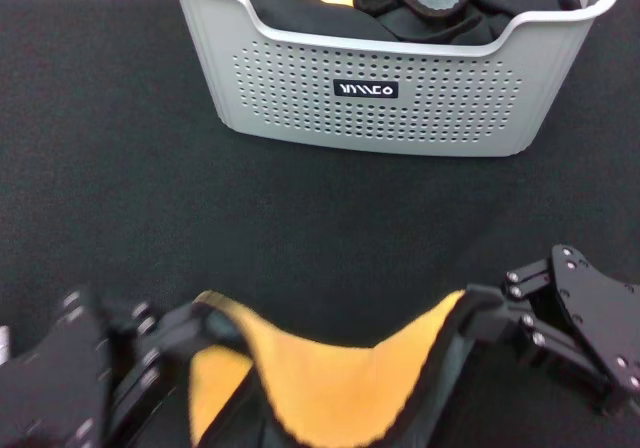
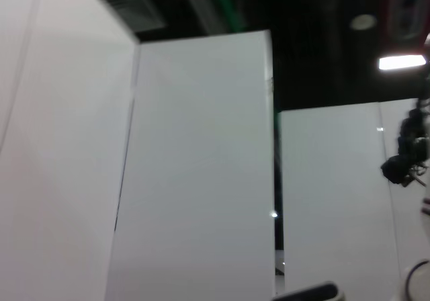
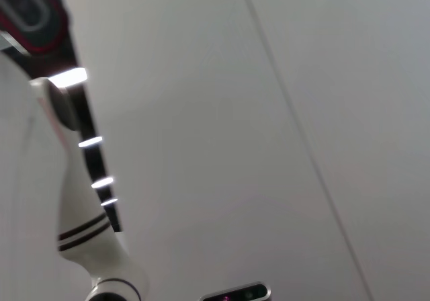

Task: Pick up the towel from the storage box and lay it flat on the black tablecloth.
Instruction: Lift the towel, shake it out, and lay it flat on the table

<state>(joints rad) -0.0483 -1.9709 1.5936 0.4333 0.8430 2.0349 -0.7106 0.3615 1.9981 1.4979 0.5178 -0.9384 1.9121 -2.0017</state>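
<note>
Hanging between both tools, the towel [image 1: 330, 368] shows its orange side, top edge sagging in the middle, high above the black tablecloth [image 1: 110, 168]. Left tool [image 1: 205, 318] is clenched on the towel's left corner, right tool [image 1: 470, 303] clenched on the right corner. Beyond them the box [image 1: 390, 98] stands on the tablecloth, dark cloths and another orange-grey piece bundled inside.
</note>
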